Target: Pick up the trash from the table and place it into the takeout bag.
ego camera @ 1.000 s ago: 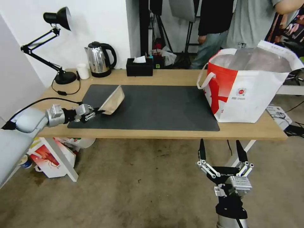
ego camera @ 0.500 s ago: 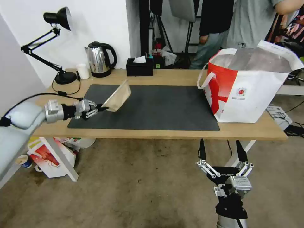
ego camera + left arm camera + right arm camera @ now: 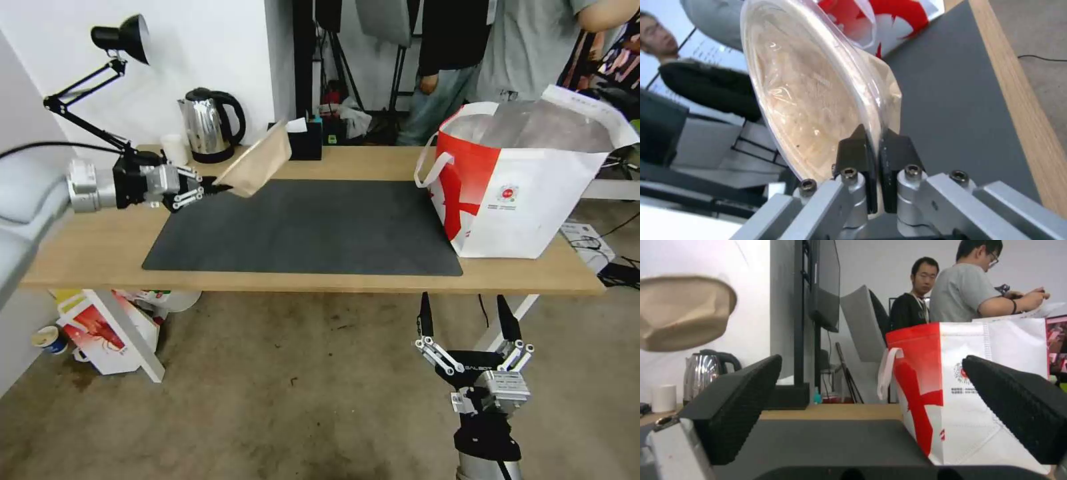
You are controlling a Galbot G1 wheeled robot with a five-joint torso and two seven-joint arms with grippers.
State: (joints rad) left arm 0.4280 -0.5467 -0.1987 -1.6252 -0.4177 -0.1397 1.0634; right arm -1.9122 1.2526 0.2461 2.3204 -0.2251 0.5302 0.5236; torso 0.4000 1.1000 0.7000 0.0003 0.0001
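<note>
My left gripper (image 3: 217, 187) is shut on the rim of the shallow beige bowl (image 3: 257, 165), which hangs tilted on edge above the back left of the dark grey mat (image 3: 313, 227). In the left wrist view the fingertips (image 3: 862, 146) pinch the bowl's (image 3: 813, 86) clear rim. The same bowl (image 3: 682, 311) floats high in the right wrist view. The takeout bag (image 3: 527, 187), white with a red side panel and silvery lining, stands open at the table's (image 3: 93, 257) right end. My right gripper (image 3: 469, 320) is parked open below the table's front edge.
A steel kettle (image 3: 210, 125), a white cup (image 3: 175, 150), a black desk lamp (image 3: 127, 100) and a black tissue box (image 3: 303, 141) line the back edge. Boxes and a printed bag (image 3: 107, 327) sit on the floor under the left end. People stand behind the table.
My left arm has lifted the beige bowl off the mat, carrying it up and toward the back of the table. The right arm has stayed still.
</note>
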